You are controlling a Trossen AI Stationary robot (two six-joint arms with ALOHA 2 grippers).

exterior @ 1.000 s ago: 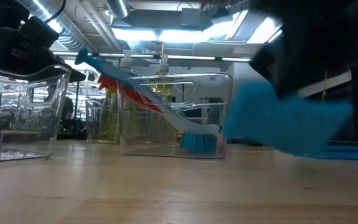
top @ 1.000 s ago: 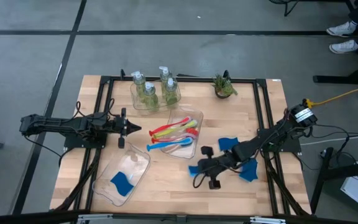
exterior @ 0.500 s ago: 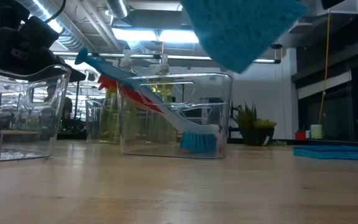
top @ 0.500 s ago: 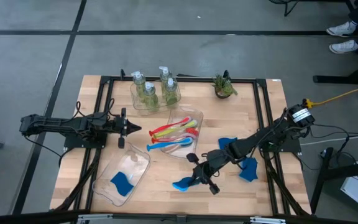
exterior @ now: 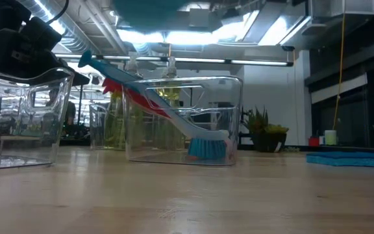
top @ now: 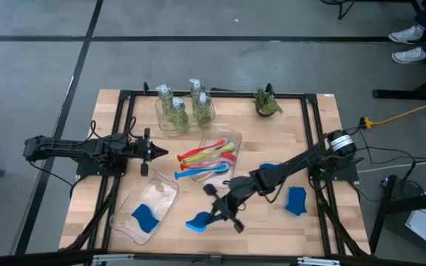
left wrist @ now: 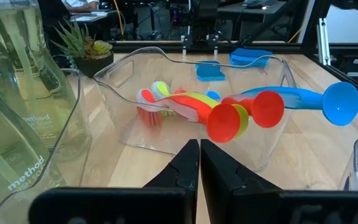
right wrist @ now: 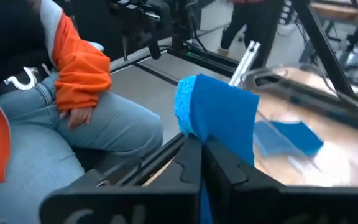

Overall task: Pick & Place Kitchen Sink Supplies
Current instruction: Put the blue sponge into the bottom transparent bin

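Blue sponge [top: 197, 222] hangs pinched in the closed right gripper [top: 211, 216] above bare table, presumably bound for the tray [top: 164, 193] holding another sponge. Left gripper [top: 156, 154], closed and empty, waits beside the brushes [top: 205, 159].

Light: bright, even, from ceiling strip lights [exterior: 174, 36] seen in the low view
Glare: fixtures blown white overhead
Shadows: faint on the table [top: 272, 137]
Blur: right wrist view smeared; sponge [right wrist: 219, 118] edges soft
Focus: left wrist foreground bottle [left wrist: 17, 106] soft
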